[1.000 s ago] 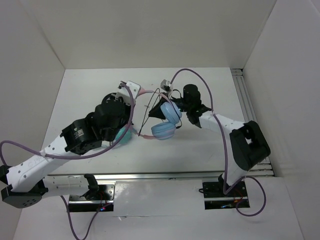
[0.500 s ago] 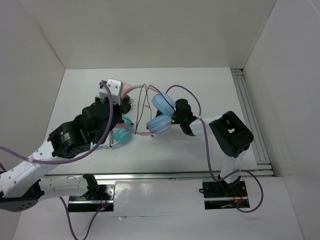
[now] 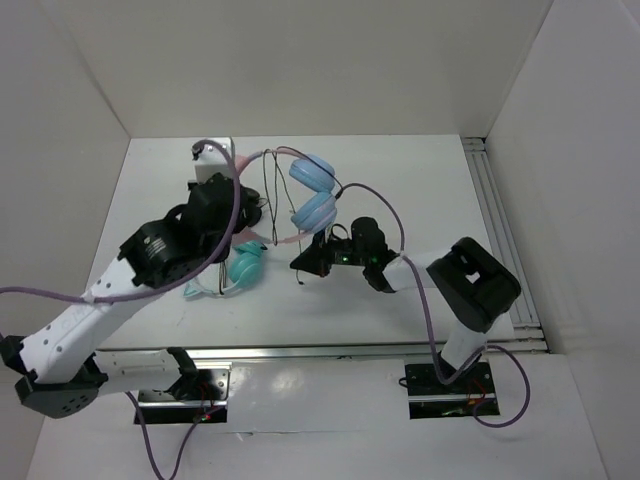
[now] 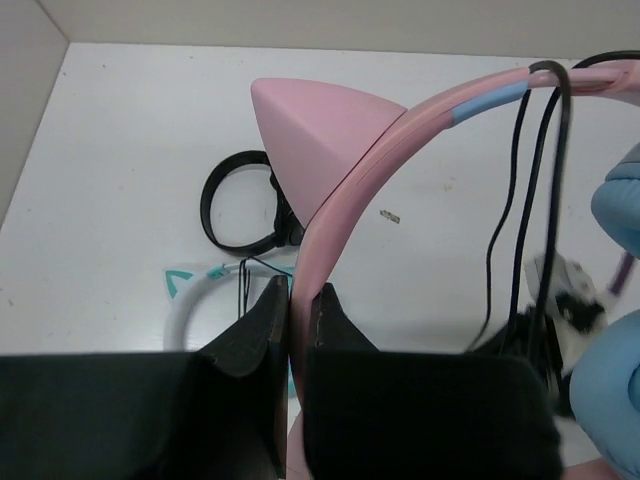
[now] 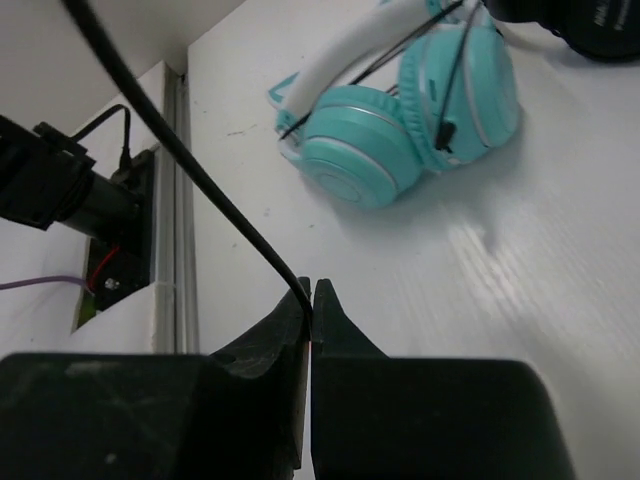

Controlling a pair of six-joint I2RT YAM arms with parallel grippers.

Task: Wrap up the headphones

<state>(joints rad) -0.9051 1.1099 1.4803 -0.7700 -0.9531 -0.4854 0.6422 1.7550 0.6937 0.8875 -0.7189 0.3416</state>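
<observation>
The headphones (image 3: pixel 312 172) are held up above the table, their pink headband (image 4: pixel 400 130) with a pink cat ear (image 4: pixel 320 125) rising from my left gripper (image 4: pixel 298 300), which is shut on the band. The two light blue ear cups hang to the right of my left gripper (image 3: pixel 240 172). The thin black cable (image 4: pixel 555 150) loops over the band several times. My right gripper (image 5: pixel 312 295) is shut on the cable (image 5: pixel 180 150), low over the table, nearer than the cups (image 3: pixel 303 264).
Teal cat-ear headphones (image 3: pixel 243 265) lie on the table under the left arm, also in the right wrist view (image 5: pixel 400 130). Small black headphones (image 4: pixel 235 200) lie behind them. A metal rail (image 3: pixel 495 220) runs along the table's right edge. White walls enclose three sides.
My left gripper has carried the headphones toward the back. My right gripper has moved down and a little toward the front, drawing the cable with it.
</observation>
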